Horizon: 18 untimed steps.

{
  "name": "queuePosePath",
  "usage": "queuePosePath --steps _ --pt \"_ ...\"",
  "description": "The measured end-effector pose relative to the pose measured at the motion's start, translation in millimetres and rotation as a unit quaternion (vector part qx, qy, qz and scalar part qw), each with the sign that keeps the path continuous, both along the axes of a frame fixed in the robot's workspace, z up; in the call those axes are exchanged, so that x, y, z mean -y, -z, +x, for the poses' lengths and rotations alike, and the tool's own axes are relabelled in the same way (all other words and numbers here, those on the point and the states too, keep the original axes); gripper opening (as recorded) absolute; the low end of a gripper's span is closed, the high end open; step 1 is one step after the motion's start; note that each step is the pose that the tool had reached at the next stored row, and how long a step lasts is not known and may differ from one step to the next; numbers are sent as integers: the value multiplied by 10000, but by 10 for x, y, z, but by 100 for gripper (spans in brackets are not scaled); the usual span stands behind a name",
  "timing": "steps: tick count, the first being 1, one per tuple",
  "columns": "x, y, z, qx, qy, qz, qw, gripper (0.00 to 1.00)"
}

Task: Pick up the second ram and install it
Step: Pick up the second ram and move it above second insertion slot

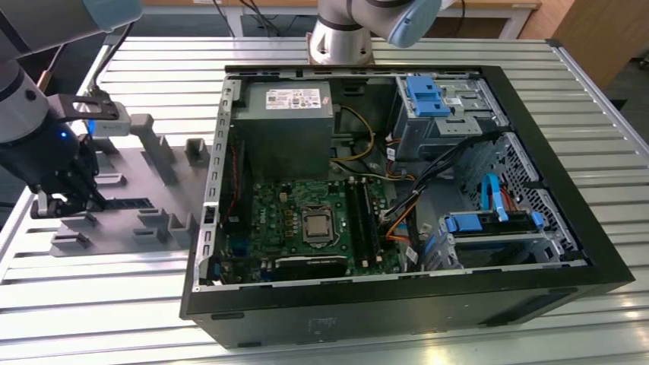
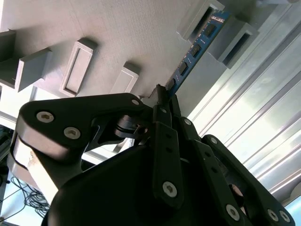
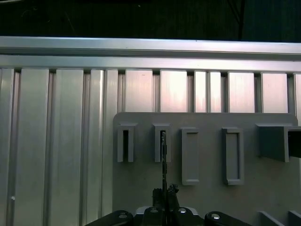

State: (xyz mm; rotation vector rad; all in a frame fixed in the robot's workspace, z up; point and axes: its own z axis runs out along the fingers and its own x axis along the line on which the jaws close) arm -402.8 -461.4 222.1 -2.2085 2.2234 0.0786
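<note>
Seen in the second wrist view: gripper (image 2: 162,98) pinched shut on the near end of the second ram (image 2: 193,49), stick on edge, far end at a slotted block of the grey fixture (image 2: 117,28). Edge-on, a mere line, in the first wrist view. Fingertips lost in shadow in the exterior view, beside the open computer case (image 1: 406,190).

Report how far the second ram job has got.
Done: the gripper is at the grey fixture, shut on the second ram at its end. In hand: the stick, its far end just above the fixture's blocks, lifted clear. Left: it is not yet in the motherboard inside the open case.
</note>
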Motion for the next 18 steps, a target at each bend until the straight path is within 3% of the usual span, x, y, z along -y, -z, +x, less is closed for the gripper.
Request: queuePosePath --steps 18 --pt "0 -35 0 0 0 0 10000 14"
